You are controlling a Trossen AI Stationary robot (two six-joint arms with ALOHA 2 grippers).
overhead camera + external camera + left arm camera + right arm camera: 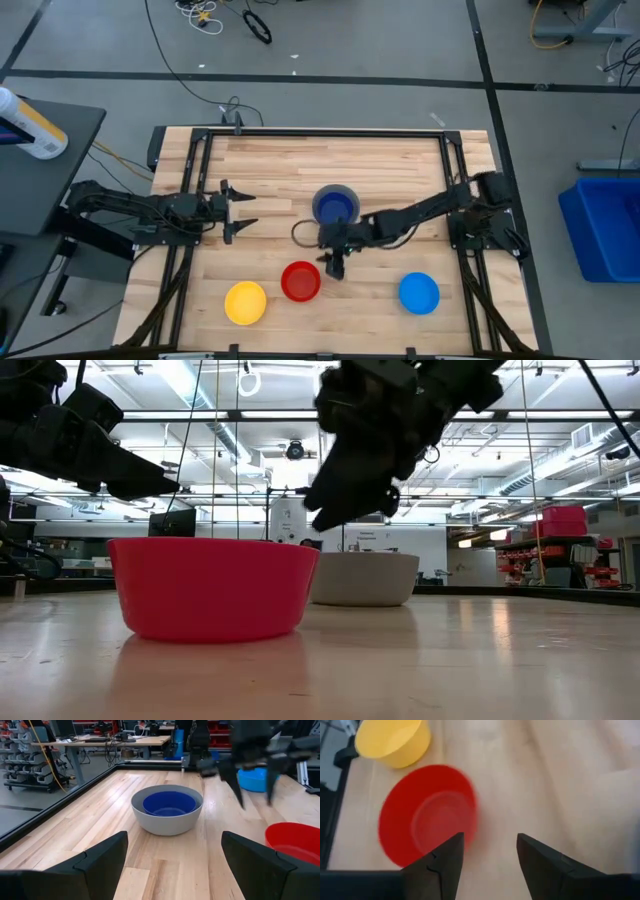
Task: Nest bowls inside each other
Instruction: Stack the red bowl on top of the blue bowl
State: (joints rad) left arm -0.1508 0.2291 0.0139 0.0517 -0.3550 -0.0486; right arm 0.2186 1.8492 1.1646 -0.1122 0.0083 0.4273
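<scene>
A grey bowl (pixel 335 190) stands on its base at the table's middle with a blue bowl (pixel 334 207) nested inside it; both show in the left wrist view, grey bowl (pixel 167 822) and blue bowl (pixel 169 804). Along the near edge a yellow bowl (pixel 245 302), a red bowl (pixel 300 281) and another blue bowl (pixel 418 293) stand apart. My right gripper (pixel 335 266) hangs open above the table just right of the red bowl (pixel 427 825), holding nothing. My left gripper (pixel 248 211) waits open at the left, pointing at the grey bowl.
Black frame rails (pixel 200 200) run along the table's left, far and right sides. Bare wood lies between the red bowl and the near blue bowl. A blue bin (pixel 605 225) stands on the floor beyond the table's right edge.
</scene>
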